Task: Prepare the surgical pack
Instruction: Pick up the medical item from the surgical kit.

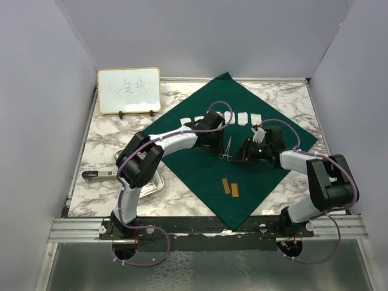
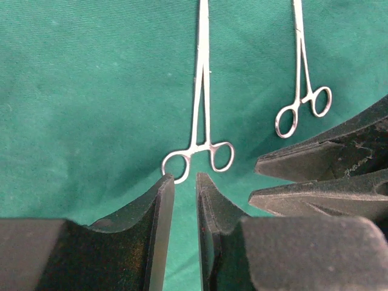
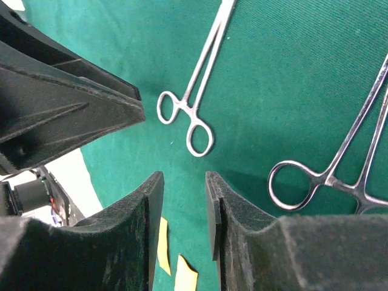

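The dark green drape [image 1: 200, 163] lies spread as a diamond on the marble table. Two silver forceps [image 1: 227, 149] lie on its middle, and a row of white gauze squares [image 1: 242, 118] lies behind them. The small steel tray [image 1: 156, 185] sits off the drape at the left, partly under the left arm. My left gripper [image 1: 217, 143] is low over the drape, open a little and empty; in its wrist view [image 2: 185, 179] one forceps' ring handles [image 2: 200, 154] lie just beyond the fingertips. My right gripper [image 1: 244, 151] is open and empty, facing the forceps [image 3: 193, 115] from the other side [image 3: 184, 177].
A wood-framed whiteboard [image 1: 129, 91] stands at the back left. Two tan strips [image 1: 229, 187] lie on the drape's near part, also seen in the right wrist view [image 3: 173, 267]. A dark-handled tool [image 1: 100, 174] lies left of the tray. The two grippers are close together.
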### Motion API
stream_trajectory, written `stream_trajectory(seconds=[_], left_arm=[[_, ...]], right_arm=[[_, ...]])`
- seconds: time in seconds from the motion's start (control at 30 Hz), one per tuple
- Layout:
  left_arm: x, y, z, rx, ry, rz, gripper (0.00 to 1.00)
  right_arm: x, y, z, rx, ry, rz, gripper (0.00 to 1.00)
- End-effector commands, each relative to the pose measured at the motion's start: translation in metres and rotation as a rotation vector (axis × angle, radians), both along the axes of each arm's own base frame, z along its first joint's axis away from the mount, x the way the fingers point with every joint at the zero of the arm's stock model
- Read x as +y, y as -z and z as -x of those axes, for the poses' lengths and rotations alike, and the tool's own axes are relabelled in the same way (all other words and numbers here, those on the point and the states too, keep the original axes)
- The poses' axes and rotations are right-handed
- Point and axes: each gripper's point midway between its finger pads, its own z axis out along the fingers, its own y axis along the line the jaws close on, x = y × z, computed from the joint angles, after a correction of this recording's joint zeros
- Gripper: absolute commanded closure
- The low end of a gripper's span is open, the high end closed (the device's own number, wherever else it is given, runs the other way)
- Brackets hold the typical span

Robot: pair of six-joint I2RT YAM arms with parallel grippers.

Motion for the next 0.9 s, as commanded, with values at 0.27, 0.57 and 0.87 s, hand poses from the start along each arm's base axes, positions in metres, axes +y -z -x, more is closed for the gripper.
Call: stream_trajectory(seconds=[0.27, 0.57, 0.87], left_arm=[[-0.004, 0.018, -0.005, 0.028, 0.006, 0.013, 0.84], [0.01, 0.049, 0.004, 0.081, -0.02, -0.047, 0.86], [0.021, 0.062, 0.013, 0.117, -0.033, -0.079, 0.88]], right_arm=[[0.007, 0.013, -0.017, 0.017, -0.015, -0.032, 0.69], [-0.003, 0.025, -0.022, 0.046, 0.037, 0.035, 0.65], [0.013, 0.027, -0.014, 0.101, 0.005, -0.07, 0.65]])
